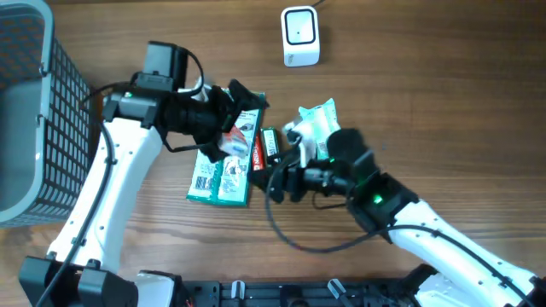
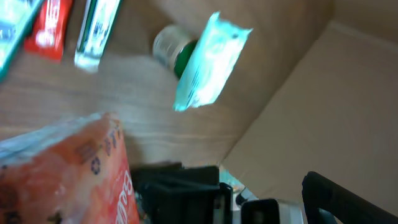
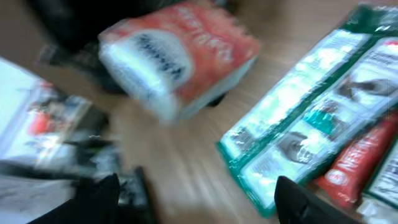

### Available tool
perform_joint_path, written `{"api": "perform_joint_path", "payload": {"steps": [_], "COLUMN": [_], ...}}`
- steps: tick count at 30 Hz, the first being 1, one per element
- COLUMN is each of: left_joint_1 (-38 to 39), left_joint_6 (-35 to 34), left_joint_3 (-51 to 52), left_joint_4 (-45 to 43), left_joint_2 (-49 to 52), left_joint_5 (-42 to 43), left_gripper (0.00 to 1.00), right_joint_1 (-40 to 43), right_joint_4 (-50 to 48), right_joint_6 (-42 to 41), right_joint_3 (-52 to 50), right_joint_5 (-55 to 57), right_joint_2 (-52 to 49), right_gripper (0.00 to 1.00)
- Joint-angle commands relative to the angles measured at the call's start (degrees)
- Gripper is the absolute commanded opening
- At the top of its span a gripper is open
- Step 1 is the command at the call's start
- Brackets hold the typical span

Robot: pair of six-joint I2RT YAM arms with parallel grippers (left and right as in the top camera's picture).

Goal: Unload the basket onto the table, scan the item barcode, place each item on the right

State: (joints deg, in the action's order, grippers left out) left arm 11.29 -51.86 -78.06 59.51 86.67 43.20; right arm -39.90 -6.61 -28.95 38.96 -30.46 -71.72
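Note:
The item, an orange and white soft packet (image 1: pixel 238 136), sits tilted at my left gripper (image 1: pixel 226 124), over the top end of the green pack. In the left wrist view the packet (image 2: pixel 68 174) fills the lower left and hides one finger. The other finger (image 2: pixel 348 199) stands far from it, so the jaws are wide open. My right gripper (image 3: pixel 205 202) is open just right of the packet (image 3: pixel 180 59), well above the table, nothing between its fingers. The white scanner (image 1: pixel 300 36) stands at the far edge. I can read no barcode.
A flat green pack (image 1: pixel 217 175), a red tube (image 1: pixel 256 153) and a dark item (image 1: pixel 271 145) lie side by side mid-table. A mint wrapper (image 1: pixel 320 119) and a small bottle (image 2: pixel 168 43) lie to their right. A grey mesh basket (image 1: pixel 34 111) stands at the left edge.

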Motion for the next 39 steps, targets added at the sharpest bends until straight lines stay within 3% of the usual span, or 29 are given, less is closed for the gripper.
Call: {"api": "perform_joint_path", "payload": {"steps": [1,9,16,21,28,34,36,39], "left_joint_1": [2.2,3.1,3.1,3.0,-0.6,-6.1,-6.8,-6.6], "left_joint_6": [-2.4,-2.4,-1.2,2.4,5.9,9.7,9.7,9.7], "left_joint_3": [0.1,0.1,0.1,0.1,0.1,0.1,0.1,0.1], "left_joint_4": [1.8,4.7,4.6,4.7,4.8,6.3,7.2,7.3], "left_joint_2": [0.3,0.3,0.3,0.3,0.3,0.3,0.3,0.3], "left_joint_5": [-3.3,-3.4,-3.2,-3.3,-3.3,-8.6,-8.6,-8.5], "left_gripper": [1.0,1.0,1.0,1.0,1.0,1.0,1.0,1.0], "right_joint_1": [-3.3,-3.4,-3.4,-3.4,-3.4,-3.4,-3.4,-3.4], "right_joint_4": [-0.3,-3.9,-6.2,-6.3,-3.9,-11.7,-14.0,-13.9], "right_joint_6": [6.4,6.3,4.9,4.8,3.5,3.2,2.1,-1.2], "right_joint_3": [3.6,3.6,3.6,3.6,3.6,4.4,4.5,4.5], "right_joint_5": [16.1,16.9,15.9,27.3,33.2,21.1,15.0,10.5], "right_joint_2": [-0.1,-1.0,-7.5,-9.3,-9.4,-9.0,-9.0,-9.2], "right_gripper": [0.79,0.74,0.74,0.72,0.75,0.78,0.73,0.35]}}
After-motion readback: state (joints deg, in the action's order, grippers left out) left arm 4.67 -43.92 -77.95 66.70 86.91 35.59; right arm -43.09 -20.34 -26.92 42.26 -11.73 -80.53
